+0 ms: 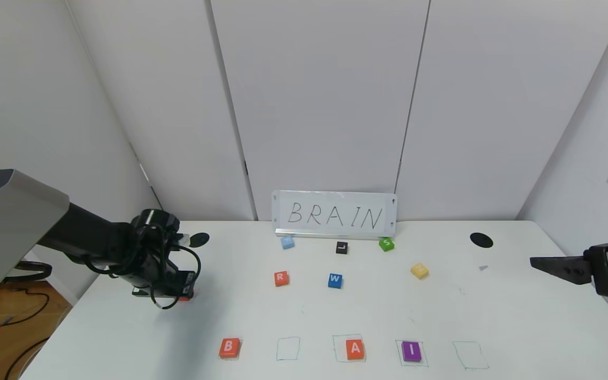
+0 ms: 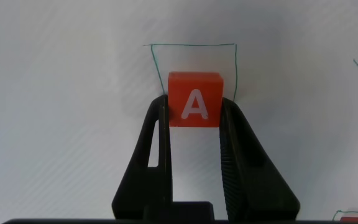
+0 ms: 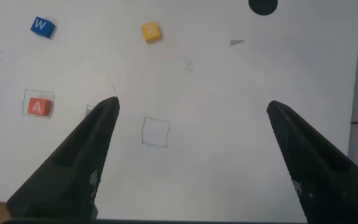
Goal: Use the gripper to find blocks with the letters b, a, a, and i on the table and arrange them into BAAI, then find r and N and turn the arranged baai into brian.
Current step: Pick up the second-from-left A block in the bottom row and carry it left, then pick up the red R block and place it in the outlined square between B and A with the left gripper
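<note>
Lab, white partition walls, marked table

**White panelled room behind a pale worktop**

Across the upper frame we see white wall panels divided by thin dark vertical seams, with angled side walls closing in at the left and right edges. At centre, a white sign hand-lettered BRAIN leans against the back wall. In the lower left corner we see a patch of wooden floor with black cables trailing over it. We find the light soft and even, casting only faint shadows.
</note>
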Robot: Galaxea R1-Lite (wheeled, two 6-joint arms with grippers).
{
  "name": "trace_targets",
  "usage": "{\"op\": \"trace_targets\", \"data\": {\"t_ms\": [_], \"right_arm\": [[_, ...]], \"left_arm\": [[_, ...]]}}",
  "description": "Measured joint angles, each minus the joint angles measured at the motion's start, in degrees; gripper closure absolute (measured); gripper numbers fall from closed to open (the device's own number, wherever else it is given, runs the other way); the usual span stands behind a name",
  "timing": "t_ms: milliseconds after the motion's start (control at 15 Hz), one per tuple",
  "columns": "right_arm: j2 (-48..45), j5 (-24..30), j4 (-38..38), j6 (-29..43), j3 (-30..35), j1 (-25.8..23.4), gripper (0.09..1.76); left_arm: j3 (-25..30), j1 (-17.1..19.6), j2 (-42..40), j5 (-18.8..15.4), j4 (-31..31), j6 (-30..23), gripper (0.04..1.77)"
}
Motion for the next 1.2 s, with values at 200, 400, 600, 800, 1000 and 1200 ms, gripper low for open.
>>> {"op": "trace_targets", "data": {"t_ms": [200, 400, 600, 800, 1000, 1200], "right_arm": [[0.1, -0.1, 0.0, 0.0, 0.0, 0.0, 0.14], [0.1, -0.1, 0.0, 0.0, 0.0, 0.0, 0.14], [0.1, -0.2, 0.0, 0.0, 0.1, 0.3, 0.14], [0.1, -0.3, 0.0, 0.0, 0.2, 0.6, 0.14], [0.0, -0.2, 0.0, 0.0, 0.3, 0.7, 0.14], [-0.3, -0.2, -0.1, 0.0, 0.3, 0.7, 0.14]], "left_arm": [[0.0, 0.0, -0.2, 0.0, 0.1, 0.1, 1.31], [0.1, -0.1, -0.2, 0.0, 0.0, 0.0, 1.00], [0.0, -0.1, -0.9, -0.4, -0.1, -0.2, 0.71], [-0.1, -0.2, -2.6, -0.5, 0.0, -0.7, 0.51], [-0.1, -1.8, -5.2, -0.5, 1.2, -4.2, 0.39], [-4.2, -5.2, -7.5, -0.5, 12.1, -11.3, 0.29]]}}
